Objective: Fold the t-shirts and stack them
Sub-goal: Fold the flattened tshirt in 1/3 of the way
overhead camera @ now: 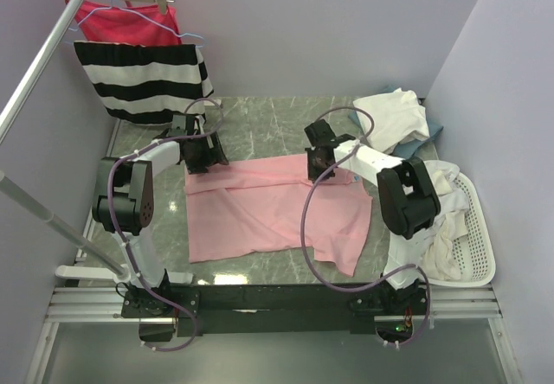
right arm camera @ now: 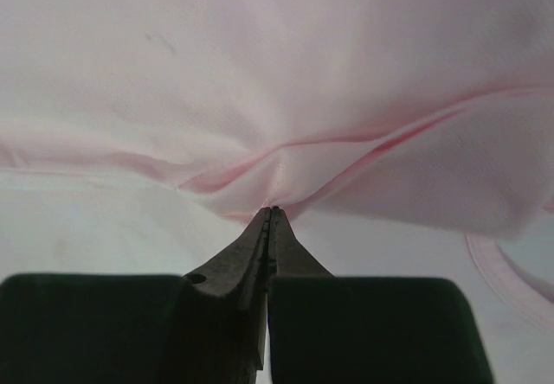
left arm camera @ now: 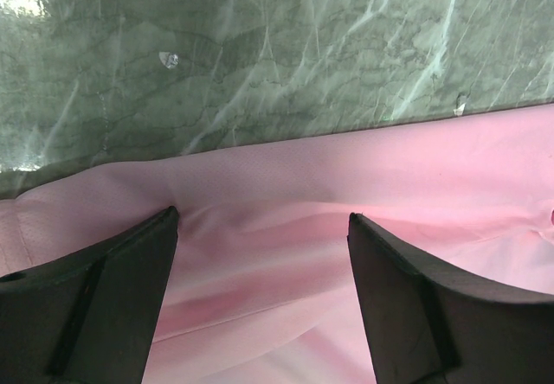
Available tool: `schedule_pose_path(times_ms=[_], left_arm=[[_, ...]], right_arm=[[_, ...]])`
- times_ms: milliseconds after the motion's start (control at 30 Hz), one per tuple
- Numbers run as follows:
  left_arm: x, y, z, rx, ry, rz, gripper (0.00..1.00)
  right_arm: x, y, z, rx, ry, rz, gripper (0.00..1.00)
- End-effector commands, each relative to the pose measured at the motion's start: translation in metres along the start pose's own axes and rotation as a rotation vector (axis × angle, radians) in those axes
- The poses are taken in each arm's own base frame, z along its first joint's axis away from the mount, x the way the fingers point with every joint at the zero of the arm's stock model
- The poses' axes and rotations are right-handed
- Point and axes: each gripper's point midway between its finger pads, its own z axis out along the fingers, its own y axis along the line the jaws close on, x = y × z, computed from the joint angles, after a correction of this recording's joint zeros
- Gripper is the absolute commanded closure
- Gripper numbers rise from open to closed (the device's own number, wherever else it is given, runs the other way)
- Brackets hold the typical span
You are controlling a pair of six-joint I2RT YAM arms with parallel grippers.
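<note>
Pink t-shirt [overhead camera: 251, 211] on green marbled table [overhead camera: 268, 124]; black-and-white striped garment [overhead camera: 143, 77]; seemingly cream shirts [overhead camera: 394, 116].

The widest free room is the bare marble of the table [overhead camera: 264, 129] behind the pink t-shirt [overhead camera: 260, 207], an open strip between the left gripper [overhead camera: 201, 152] and the right gripper [overhead camera: 318, 166] that reaches the back wall. On the left, the hanging black-and-white striped garment [overhead camera: 143, 80], the magenta-red garment [overhead camera: 121, 22] above it and the slanting metal rails [overhead camera: 43, 55] hem the way in. On the right, a pile of cream-white t-shirts [overhead camera: 394, 118] fills the far corner, and the white basket [overhead camera: 480, 228], heaped with pale cloth, lines the table's edge; a narrow bare strip runs along the shirt's near hem.
</note>
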Motion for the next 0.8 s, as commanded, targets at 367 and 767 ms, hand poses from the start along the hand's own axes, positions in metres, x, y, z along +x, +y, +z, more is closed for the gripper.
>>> schedule_pose_path(times_ms=[367, 767], left_arm=[[0.001, -0.017, 0.008, 0.037, 0.014, 0.045, 0.16], [0.001, -0.013, 0.010, 0.007, 0.015, 0.048, 0.17]], right_arm=[[0.056, 0.023, -0.038, -0.083, 0.035, 0.065, 0.92], [0.003, -0.008, -0.084, 0.046, -0.161, 0.079, 0.45]])
